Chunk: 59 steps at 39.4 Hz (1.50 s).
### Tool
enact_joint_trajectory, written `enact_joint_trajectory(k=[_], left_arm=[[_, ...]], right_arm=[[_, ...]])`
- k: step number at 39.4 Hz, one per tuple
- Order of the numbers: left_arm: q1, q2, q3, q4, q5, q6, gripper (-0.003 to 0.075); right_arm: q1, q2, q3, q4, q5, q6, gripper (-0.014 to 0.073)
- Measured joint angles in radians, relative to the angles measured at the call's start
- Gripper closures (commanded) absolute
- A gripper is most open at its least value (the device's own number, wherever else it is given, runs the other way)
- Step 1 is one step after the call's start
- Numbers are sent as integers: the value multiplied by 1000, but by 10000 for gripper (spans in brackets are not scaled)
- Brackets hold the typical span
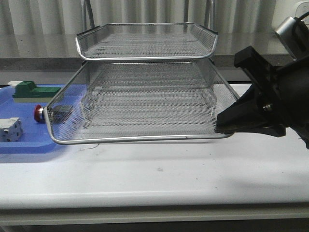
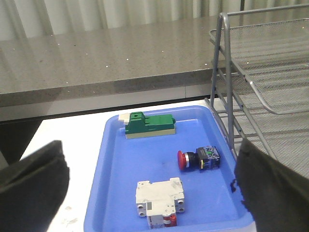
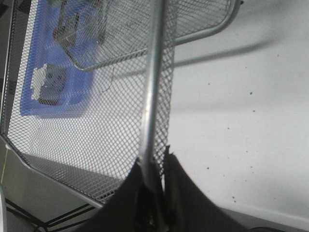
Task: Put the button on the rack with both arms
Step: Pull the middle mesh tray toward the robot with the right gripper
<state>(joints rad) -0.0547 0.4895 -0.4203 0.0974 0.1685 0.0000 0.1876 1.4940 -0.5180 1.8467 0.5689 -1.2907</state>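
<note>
The button (image 2: pixel 198 159) lies on its side in the blue tray (image 2: pixel 111 193), red cap to the left; in the front view it (image 1: pixel 38 113) shows at the rack's front left corner. The silver wire rack (image 1: pixel 145 104) stands mid-table, its lower tray pulled forward. My right gripper (image 1: pixel 227 126) is shut on that tray's chrome rim (image 3: pixel 150 111) at its front right corner. My left gripper (image 2: pixel 149 193) is open and empty, held up in front of the blue tray, fingers (image 2: pixel 34 183) wide apart; it is not seen in the front view.
A green block (image 2: pixel 149 124) lies at the blue tray's back and a white block (image 2: pixel 159 199) at its front. The rack's upright posts (image 2: pixel 223 72) stand right beside the tray. A grey counter runs behind the white table (image 1: pixel 159 174).
</note>
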Motion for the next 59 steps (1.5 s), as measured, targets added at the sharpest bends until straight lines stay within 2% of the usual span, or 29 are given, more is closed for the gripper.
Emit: enact_joint_trajectory(k=[7, 9, 11, 18, 21, 24, 26, 29, 32, 33, 35, 38, 43, 55, 59], left_arm=[[0, 0, 0, 0, 0, 0, 59], [0, 0, 0, 0, 0, 0, 59], [0, 0, 0, 0, 0, 0, 59], [0, 0, 0, 0, 0, 0, 59], [0, 0, 0, 0, 0, 0, 59], [0, 0, 0, 0, 0, 0, 59], [0, 0, 0, 0, 0, 0, 59], [0, 0, 0, 0, 0, 0, 59], [0, 0, 0, 0, 0, 0, 59], [0, 0, 0, 0, 0, 0, 59], [0, 0, 0, 0, 0, 0, 59], [0, 0, 0, 0, 0, 0, 59], [0, 0, 0, 0, 0, 0, 59], [0, 0, 0, 0, 0, 0, 59], [0, 0, 0, 0, 0, 0, 59]], right_arm=[[0, 0, 0, -14, 5, -30, 183], [0, 0, 0, -22, 5, -34, 133], [0, 0, 0, -26, 5, -36, 113], [0, -50, 1, -35, -40, -53, 123], [-4, -110, 1, -35, -68, -58, 168], [-9, -169, -1, -47, -108, -58, 262], [-11, -218, -12, -73, -145, -55, 350], [-13, -272, -36, -133, -199, -39, 540], [-13, -321, -68, -197, -224, -16, 686], [-14, -335, -77, -225, -228, -11, 722], [-15, -355, -104, -280, -230, 5, 694], [-15, -371, -143, -365, -230, 44, 704], [-15, -376, -200, -572, -220, 174, 704], [-15, -381, -272, -1348, -134, 821, 704], [-15, -417, -260, -1539, -124, 988, 704]])
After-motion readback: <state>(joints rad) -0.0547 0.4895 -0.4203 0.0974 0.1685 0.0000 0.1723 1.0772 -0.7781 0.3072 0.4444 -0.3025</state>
